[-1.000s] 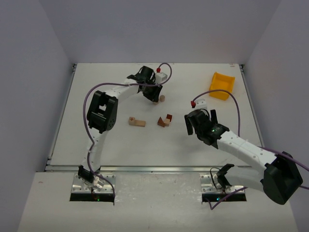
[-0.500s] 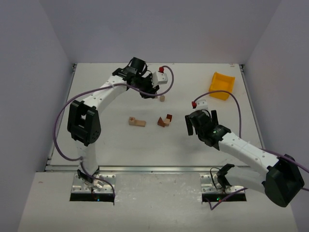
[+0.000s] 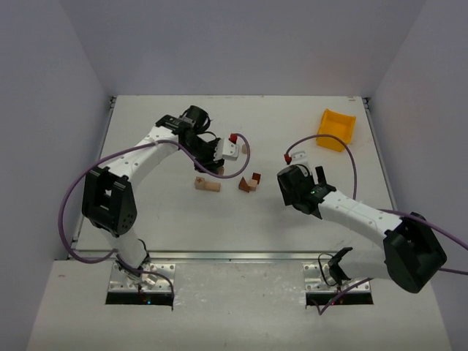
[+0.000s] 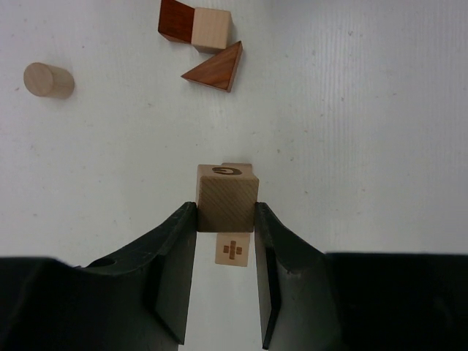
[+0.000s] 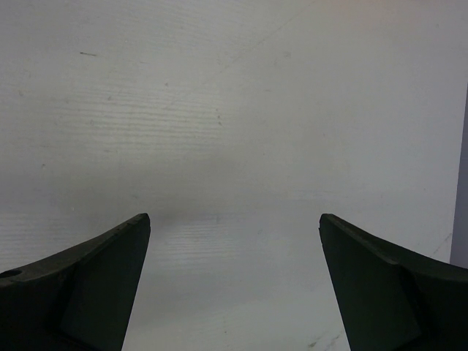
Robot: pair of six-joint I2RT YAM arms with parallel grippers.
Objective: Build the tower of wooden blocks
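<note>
Firstly, white worktop (image 3: pixel 146 212), walled on three sides, carrying every item below.

Left arm (image 3: pixel 142 153): reaches out over the middle of the worktop. In the top view what the left fingers hold partly shows beside them.

Right arm (image 3: pixel 358 216): lies low across the right half.

Yellow bin (image 3: pixel 336 129): far right corner, well apart from both sets of fingers.

Right fingers (image 5: pixel 110 256): spread wide, with only bare worktop showing between them.

Left fingers (image 4: pixel 175 256): pinching a pale cube (image 4: pixel 227 203) by its two side faces, one tip on each.

Flat bar (image 4: pixel 232 251): pale, lying directly below the pinched cube, which hides its middle. At the end near the finger roots sits a separate cube, stamped with a cross. The other end shows just past the pinched cube. The pinched cube and the bar do not touch.

Loose blocks, well beyond the left fingertips:
- reddish wedge (image 4: pixel 213 67), lying flat
- another pale cube (image 4: pixel 210 29), just beyond the wedge
- dark red block (image 4: pixel 175 20), against that cube's left side

Small pale cylinder (image 4: pixel 48 80): standing upright, beyond the left fingertips and off to their left, apart from the group.
</note>
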